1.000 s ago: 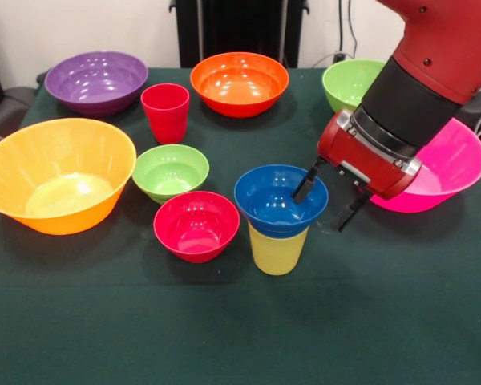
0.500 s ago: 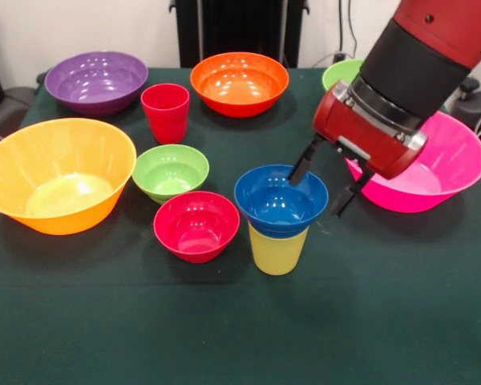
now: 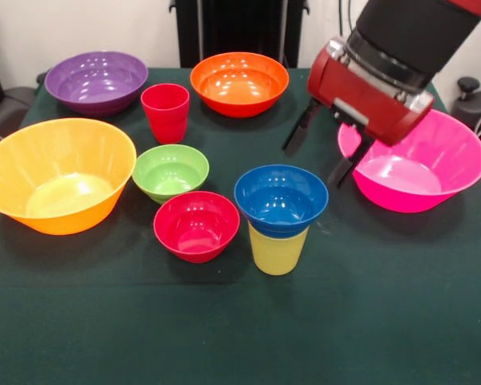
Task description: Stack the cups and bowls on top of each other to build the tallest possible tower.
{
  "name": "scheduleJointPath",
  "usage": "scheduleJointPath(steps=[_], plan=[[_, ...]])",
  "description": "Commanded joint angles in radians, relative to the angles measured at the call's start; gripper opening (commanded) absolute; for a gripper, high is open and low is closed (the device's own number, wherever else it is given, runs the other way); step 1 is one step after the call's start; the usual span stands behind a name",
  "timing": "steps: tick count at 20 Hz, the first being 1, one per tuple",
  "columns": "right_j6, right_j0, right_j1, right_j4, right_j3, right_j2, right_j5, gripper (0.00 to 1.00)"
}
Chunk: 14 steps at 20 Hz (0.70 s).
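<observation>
Since a second ago the tool (image 3: 318, 149) has lifted clear of the blue bowl (image 3: 280, 198) and pulled up and back; it now hangs above the counter (image 3: 224, 329) between the orange bowl (image 3: 240, 82) and pink bowl (image 3: 421, 170), fingers spread, holding nothing. Blue bowl has stayed seated on the yellow cup (image 3: 277, 251), so the tower is two pieces, front-centre, looks level. Red cup (image 3: 166, 112) stands upright, well apart, near the purple bowl (image 3: 97, 80). Small red bowl (image 3: 196, 225) sits just beside the tower, touching or nearly touching the small green bowl (image 3: 170, 172); can't tell which. Big yellow-orange bowl (image 3: 56, 172) at the side, another green bowl mostly hidden behind the arm. Likely next piece: red cup, then small red bowl. Handling guess: all thin glossy plastic, light, stiff, slick, not fragile. Cup is ribbed, so a pinch across the wall near the rim, one finger inside and one outside, should hold; squeezing the full width risks it popping out. Bowls: same rim pinch, since the curved sides give no purchase. Tower is top-heavy on a narrow cup base; any sideways nudge on placement could tip it, so it calls for a straight-down set and a clean release.
</observation>
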Motion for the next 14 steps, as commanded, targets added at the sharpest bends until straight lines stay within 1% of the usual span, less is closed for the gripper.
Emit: scheduleJointPath(steps=[1,3,8,11,13,14], plan=[[-0.008,-0.02,-0.056,-0.037,-0.019,0.146,0.153,1.0],[-0.028,-0.027,-0.074,-0.043,-0.003,0.155,0.15,1.0],[-0.072,-0.051,-0.096,-0.065,-0.012,0.154,0.183,1.0],[-0.077,-0.055,-0.106,-0.076,0.004,0.154,0.166,1.0],[-0.089,-0.057,-0.119,-0.085,0.033,0.16,0.142,1.0],[-0.099,-0.055,-0.134,-0.091,0.064,0.165,0.124,1.0]])
